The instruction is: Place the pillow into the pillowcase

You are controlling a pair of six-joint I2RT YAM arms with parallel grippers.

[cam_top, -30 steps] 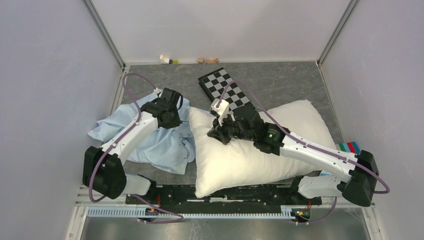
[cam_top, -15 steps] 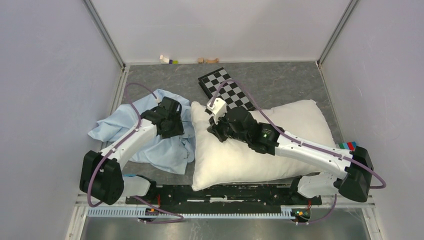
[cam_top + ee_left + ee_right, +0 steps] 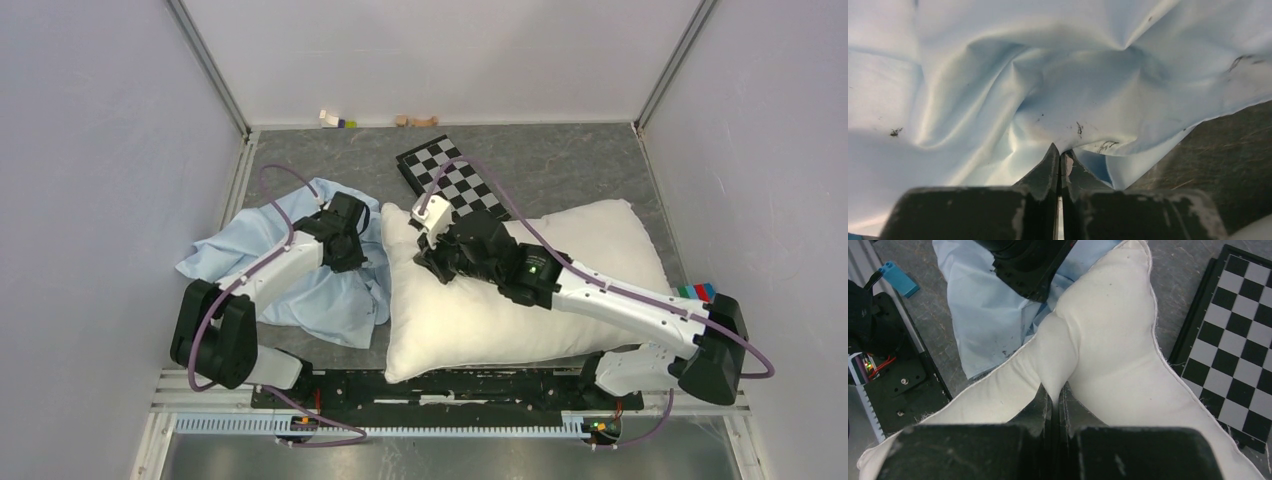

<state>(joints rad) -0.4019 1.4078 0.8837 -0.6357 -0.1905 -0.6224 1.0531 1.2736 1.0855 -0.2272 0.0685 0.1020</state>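
The cream-white pillow lies across the table's middle and right; it also shows in the right wrist view. The crumpled light-blue pillowcase lies to its left and fills the left wrist view. My left gripper is shut on a fold of the pillowcase near its right edge, its tips pinching the cloth. My right gripper is shut on a pinch of the pillow's fabric near the pillow's left end, and its tips grip the cream fold.
A black-and-white checkerboard panel lies behind the pillow, partly under it. Small blocks sit at the back wall. Coloured blocks lie at the right edge. A blue block lies by the front rail.
The right gripper has moved the pillow's left end only very slightly back and left. The left gripper has shifted slightly right and nearer with the cloth; its elbow has swung in.
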